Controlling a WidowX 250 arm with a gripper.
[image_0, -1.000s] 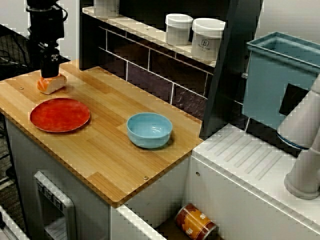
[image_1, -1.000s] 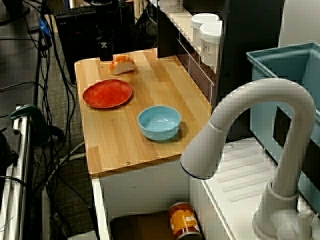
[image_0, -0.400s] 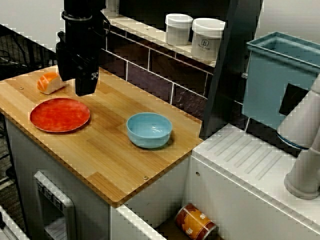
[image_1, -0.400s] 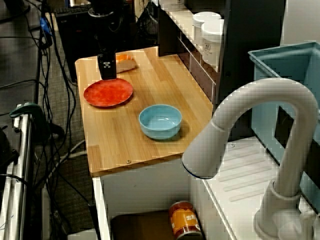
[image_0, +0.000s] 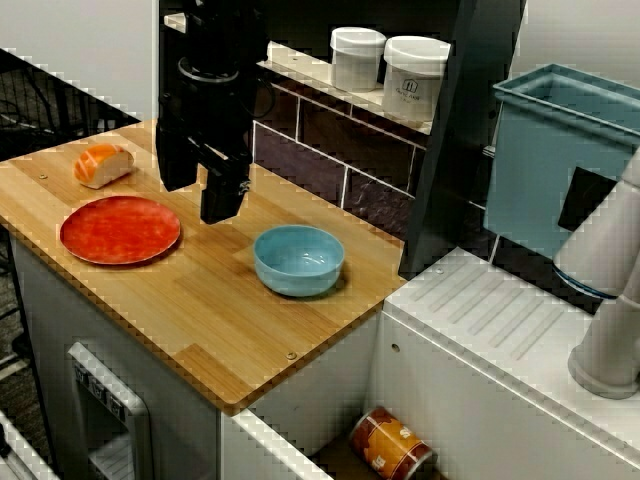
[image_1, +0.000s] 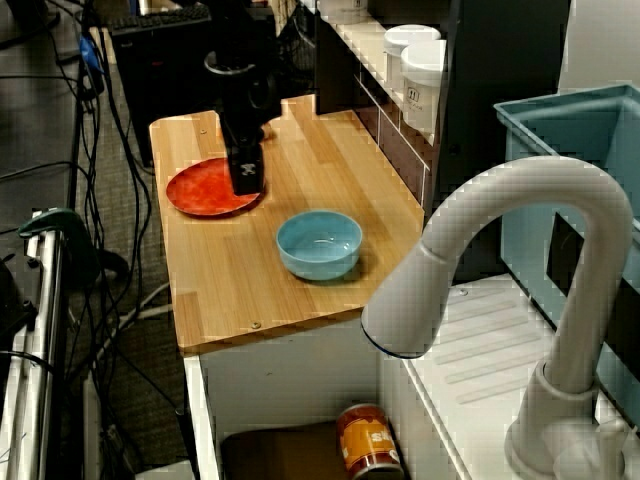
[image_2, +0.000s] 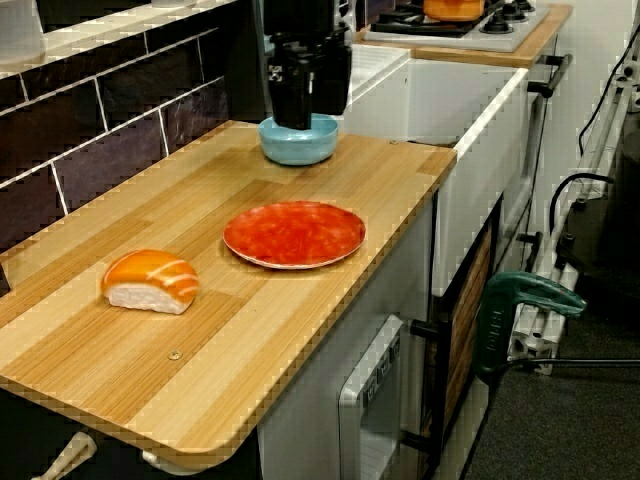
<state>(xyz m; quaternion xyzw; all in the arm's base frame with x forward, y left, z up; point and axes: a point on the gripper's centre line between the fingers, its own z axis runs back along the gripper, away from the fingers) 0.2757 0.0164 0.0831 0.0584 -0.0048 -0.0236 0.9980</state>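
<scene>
End effector (image_0: 200, 200) hanging over a wooden desk (image_0: 200, 320) in a play kitchen.
A white sink unit (image_0: 480, 320) and a blue bin (image_0: 545, 170) are standing beside the desk, and two lidded jars (image_0: 415, 80) are sitting on the shelf (image_0: 295, 66), their contents hidden. The end effector is hovering with fingers apart, gripping nothing, between the red plate (image_0: 120, 230) and the blue bowl (image_0: 299, 260), both lying empty. Sushi (image_0: 102, 164) is resting near the plate.

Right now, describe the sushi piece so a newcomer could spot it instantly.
Find the wooden countertop, then go to its end farthest from the white faucet. Past the red plate lies the sushi piece, touching nothing. It alone is food: an orange striped top on a white block, not a round dish like the plate or blue bowl.
</scene>
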